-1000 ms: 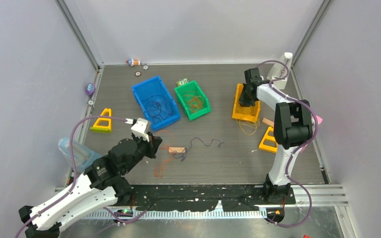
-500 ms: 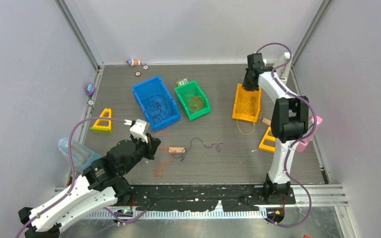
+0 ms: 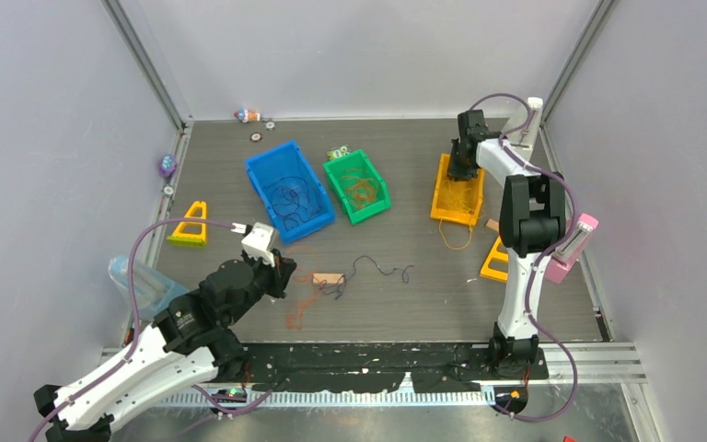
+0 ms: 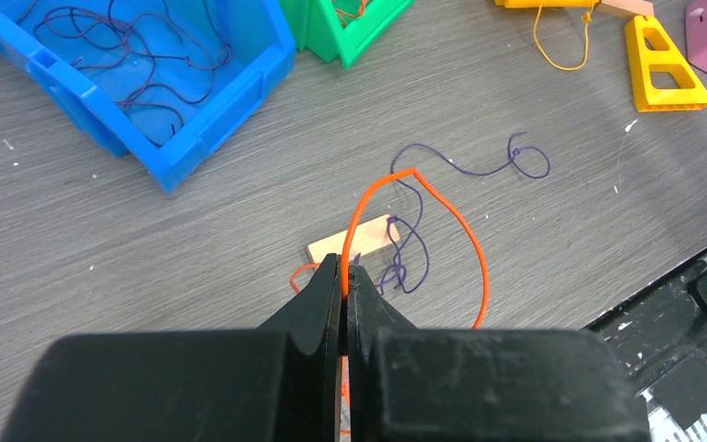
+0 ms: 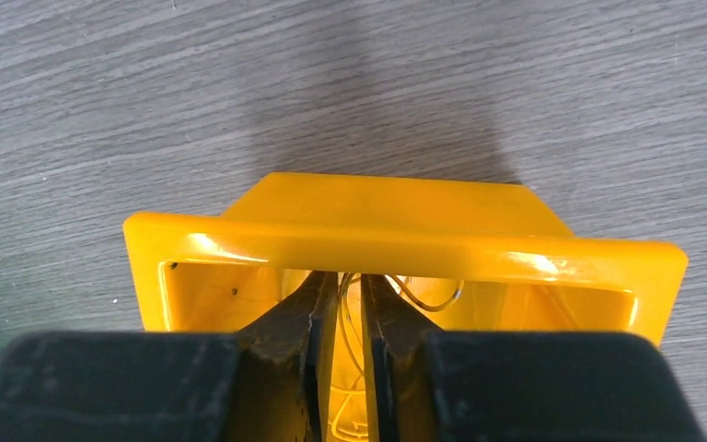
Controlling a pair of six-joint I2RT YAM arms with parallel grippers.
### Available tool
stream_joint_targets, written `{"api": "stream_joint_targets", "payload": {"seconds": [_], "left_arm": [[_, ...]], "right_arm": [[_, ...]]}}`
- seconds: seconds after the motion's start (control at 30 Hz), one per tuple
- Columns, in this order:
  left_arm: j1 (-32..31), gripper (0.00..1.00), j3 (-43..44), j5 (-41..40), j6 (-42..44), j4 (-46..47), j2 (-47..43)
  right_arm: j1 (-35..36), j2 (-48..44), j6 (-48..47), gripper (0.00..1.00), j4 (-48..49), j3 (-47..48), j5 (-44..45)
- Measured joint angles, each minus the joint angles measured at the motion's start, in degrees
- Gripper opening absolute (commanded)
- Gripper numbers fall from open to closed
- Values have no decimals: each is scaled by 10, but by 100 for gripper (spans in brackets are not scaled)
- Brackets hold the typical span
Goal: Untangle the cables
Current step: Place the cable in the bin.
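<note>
Left tool (image 4: 343, 276), at the bottom centre of its wrist view, is pinched shut on an orange cable (image 4: 465, 239), whose loop arches out to the right over the grey surface (image 4: 147, 239). Just beyond lies a small wooden block (image 4: 368, 241), with a purple cable (image 4: 479, 170) snaking past it; the pinch likely serves to draw orange free of purple. Farther off, at upper left, a blue bin (image 4: 230, 120) holds more purple cable, so colours seem sorted by bin. Right tool (image 5: 350, 304), low in its own view, hangs over a yellow bin (image 5: 405, 241), jaws a narrow slit apart around thin yellow cables (image 5: 428, 302); whether it grips one I cannot tell.
</note>
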Motion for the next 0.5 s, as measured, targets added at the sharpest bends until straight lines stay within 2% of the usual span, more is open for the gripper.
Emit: {"api": "stream_joint_targets", "payload": {"seconds": [0.03,0.13,0.17,0.33,0.37,0.43,0.5], "left_arm": [[0,0,1,-2,0,-3,0],[0,0,1,-6,1,-10,0],[0,0,1,-6,1,-12,-1],[0,0,1,-9,1,-16,-8],[0,0,1,-9,1,-15,-9],[0,0,1,-9,1,-16,-9],[0,0,1,-9,1,-17,-9]], "right_arm": [[0,0,0,26,1,0,-1],[0,-7,-2,47,-1,1,0],[0,-13,-3,57,-1,1,0],[0,-68,-5,84,-3,-8,4],[0,-88,-3,94,0,-18,4],[0,-129,0,98,5,-46,4],[0,-179,1,96,16,-86,4]]}}
